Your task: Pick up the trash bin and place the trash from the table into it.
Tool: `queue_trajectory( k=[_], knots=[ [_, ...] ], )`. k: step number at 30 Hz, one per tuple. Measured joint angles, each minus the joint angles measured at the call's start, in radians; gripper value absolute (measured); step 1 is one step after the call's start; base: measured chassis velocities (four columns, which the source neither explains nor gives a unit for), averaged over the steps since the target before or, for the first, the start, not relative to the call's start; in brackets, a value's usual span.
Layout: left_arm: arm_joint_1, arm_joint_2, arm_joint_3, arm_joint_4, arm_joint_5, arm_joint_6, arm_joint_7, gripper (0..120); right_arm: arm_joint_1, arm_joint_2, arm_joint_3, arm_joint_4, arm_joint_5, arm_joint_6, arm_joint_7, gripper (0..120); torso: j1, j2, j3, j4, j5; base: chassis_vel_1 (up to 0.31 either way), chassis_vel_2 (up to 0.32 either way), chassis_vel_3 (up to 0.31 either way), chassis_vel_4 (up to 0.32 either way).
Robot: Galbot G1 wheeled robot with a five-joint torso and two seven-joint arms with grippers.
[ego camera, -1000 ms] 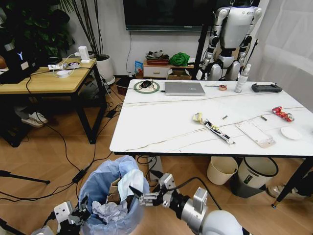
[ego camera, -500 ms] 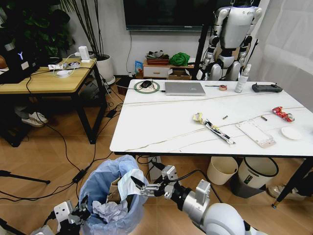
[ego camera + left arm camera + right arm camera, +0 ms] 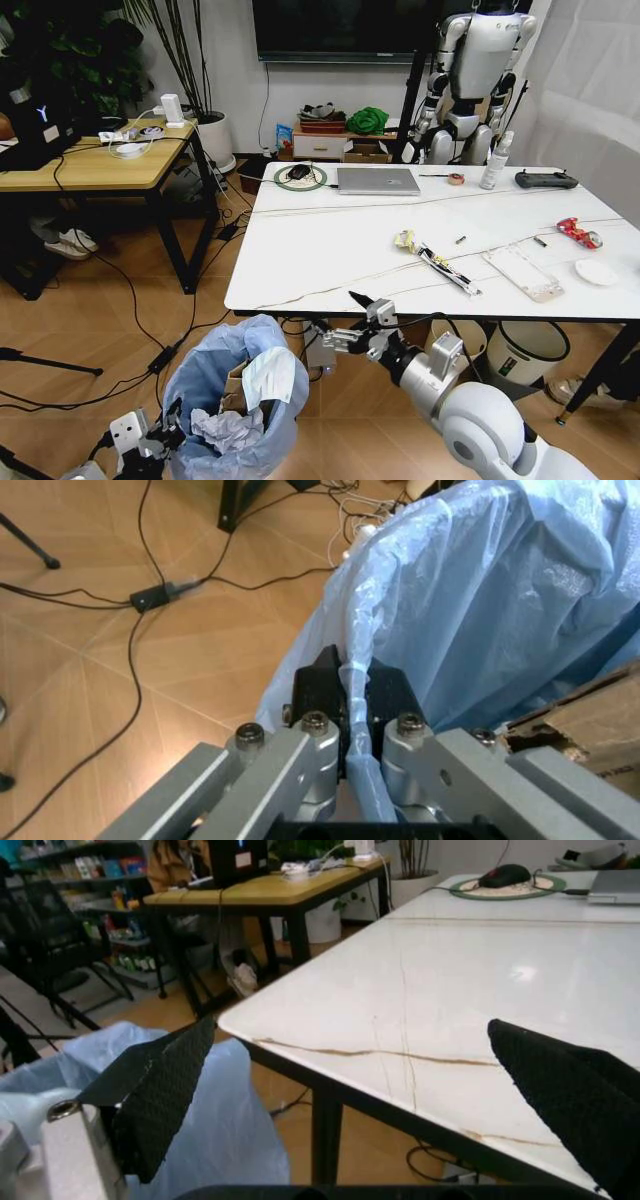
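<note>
The trash bin point(image 3: 235, 395), lined with a puffy light-blue bag, stands low at the left and holds crumpled white paper point(image 3: 266, 375) and cardboard. My left gripper point(image 3: 150, 440) is shut on the bag's rim, pinching the blue plastic point(image 3: 356, 705) between its black fingers point(image 3: 320, 686). My right gripper point(image 3: 335, 322) hangs open and empty just under the table's point(image 3: 330, 250) front edge, right of the bin; its fingers point(image 3: 165, 1080) stand wide apart. On the table lie trash pieces: a wrapper strip point(image 3: 437, 262), a flat white packet point(image 3: 522, 272) and a crushed red can point(image 3: 578, 233).
A silver laptop point(image 3: 377, 180), mouse on a round pad point(image 3: 299, 173), spray bottle point(image 3: 494, 160) and black controller point(image 3: 545, 180) sit along the table's far side. A cream bin point(image 3: 452, 347) and grey bin point(image 3: 520, 355) stand underneath. A wooden desk point(image 3: 95, 165) is left; cables point(image 3: 150, 340) cross the floor.
My right gripper has risen up and to the right, from over the bin's mouth to the table's front edge. The white paper stays in the bin. The left gripper has not moved.
</note>
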Motion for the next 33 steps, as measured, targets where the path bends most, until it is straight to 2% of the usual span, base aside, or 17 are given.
queue_trajectory(
  k=[6,12,26,33],
  knots=[
    [0.000,0.002,-0.003,-0.006,-0.018,0.003,-0.007,0,-0.036,0.008,-0.036,-0.013,-0.043,0.014,-0.009,100,0.000,0.000,0.000,0.0000,0.0001,0.000,0.000,0.000,0.000],
    [-0.002,0.003,-0.006,-0.008,-0.024,0.005,-0.014,0,-0.077,0.006,-0.117,0.034,-0.071,0.013,-0.009,100,0.000,0.000,0.000,0.0000,-0.0001,0.000,0.000,0.000,0.000],
    [-0.010,-0.009,0.010,0.011,-0.002,0.007,-0.016,0,-0.013,0.028,-0.272,0.026,-0.084,-0.002,-0.001,100,0.000,0.000,0.000,0.0000,0.0000,0.000,0.000,0.000,0.000],
    [-0.019,-0.013,0.012,0.020,0.000,0.007,-0.016,0,-0.019,0.022,-0.298,0.034,-0.095,0.000,-0.001,100,0.000,0.000,0.000,-0.0001,-0.0001,0.000,0.000,0.000,0.000]
  ],
)
